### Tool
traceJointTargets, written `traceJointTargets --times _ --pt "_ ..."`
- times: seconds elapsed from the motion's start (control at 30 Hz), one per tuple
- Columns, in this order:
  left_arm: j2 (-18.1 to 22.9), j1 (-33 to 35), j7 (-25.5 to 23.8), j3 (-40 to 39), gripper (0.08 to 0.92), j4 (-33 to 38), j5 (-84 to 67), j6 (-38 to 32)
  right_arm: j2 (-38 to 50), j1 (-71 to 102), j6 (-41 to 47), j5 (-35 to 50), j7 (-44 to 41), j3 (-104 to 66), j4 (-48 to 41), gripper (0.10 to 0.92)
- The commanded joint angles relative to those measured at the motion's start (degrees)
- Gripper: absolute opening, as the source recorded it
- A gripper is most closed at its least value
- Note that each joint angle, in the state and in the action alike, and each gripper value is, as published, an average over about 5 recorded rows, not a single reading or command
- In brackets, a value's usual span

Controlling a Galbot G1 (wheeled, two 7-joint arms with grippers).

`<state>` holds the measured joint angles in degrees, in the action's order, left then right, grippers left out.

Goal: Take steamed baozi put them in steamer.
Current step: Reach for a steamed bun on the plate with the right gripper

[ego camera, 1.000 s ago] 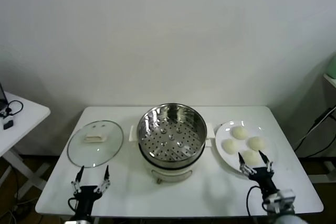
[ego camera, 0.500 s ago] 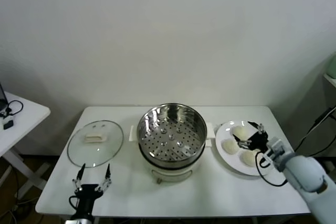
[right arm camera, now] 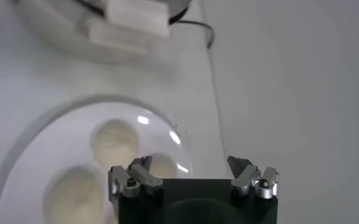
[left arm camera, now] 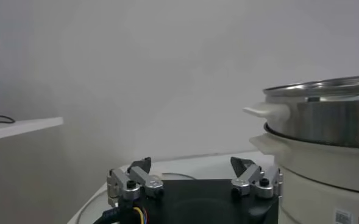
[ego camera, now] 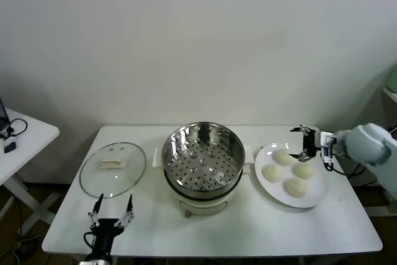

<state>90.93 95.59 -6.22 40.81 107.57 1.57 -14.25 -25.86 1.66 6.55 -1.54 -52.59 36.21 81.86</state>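
Several cream-white steamed baozi (ego camera: 284, 156) lie on a flat white plate (ego camera: 317, 193) at the right of the table. The shiny steel steamer (ego camera: 203, 156) stands mid-table on its white cooker base, its perforated floor bare. My right gripper (ego camera: 304, 143) is open and empty, high above the plate's far edge, well over the farthest baozi. In the right wrist view the baozi (right arm camera: 113, 142) and plate (right arm camera: 39, 131) lie below the open fingers (right arm camera: 138, 172). My left gripper (ego camera: 111, 210) is open and empty, parked at the table's front left.
A round glass lid (ego camera: 112, 169) with a white handle lies left of the steamer. A small side table (ego camera: 22, 141) stands at far left. The steamer's white side handle (left arm camera: 266, 111) shows in the left wrist view. A cable (ego camera: 372, 147) hangs at the right.
My right gripper has risen and swung back over the plate to its far edge. The left gripper has barely moved.
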Motion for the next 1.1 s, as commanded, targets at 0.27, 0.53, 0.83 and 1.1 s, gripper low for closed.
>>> traceJointTargets --times 0.27,0.53,0.83,1.1 --pt "0.08 -0.03 -0.17 0.61 0.823 -0.59 -0.09 -0.11 -16.85 -24.12 -7.63 1.59 -13.49 29.81 -26.90 0.823" --pt "0.09 -0.17 -0.61 1.28 0.823 -0.79 -0.42 0.06 -25.57 -15.16 -9.68 -3.79 -12.45 21.39 -40.53 0.823" --pt "0.35 -0.30 -0.48 1.65 0.823 -0.81 -1.09 -0.18 -31.31 -9.08 -10.11 -6.13 -11.71 14.32 -47.42 0.823" --pt "0.15 0.16 -0.53 1.76 0.823 -0.89 -0.91 -0.34 -34.07 -5.92 -10.31 -8.51 -11.19 9.43 -50.86 0.823"
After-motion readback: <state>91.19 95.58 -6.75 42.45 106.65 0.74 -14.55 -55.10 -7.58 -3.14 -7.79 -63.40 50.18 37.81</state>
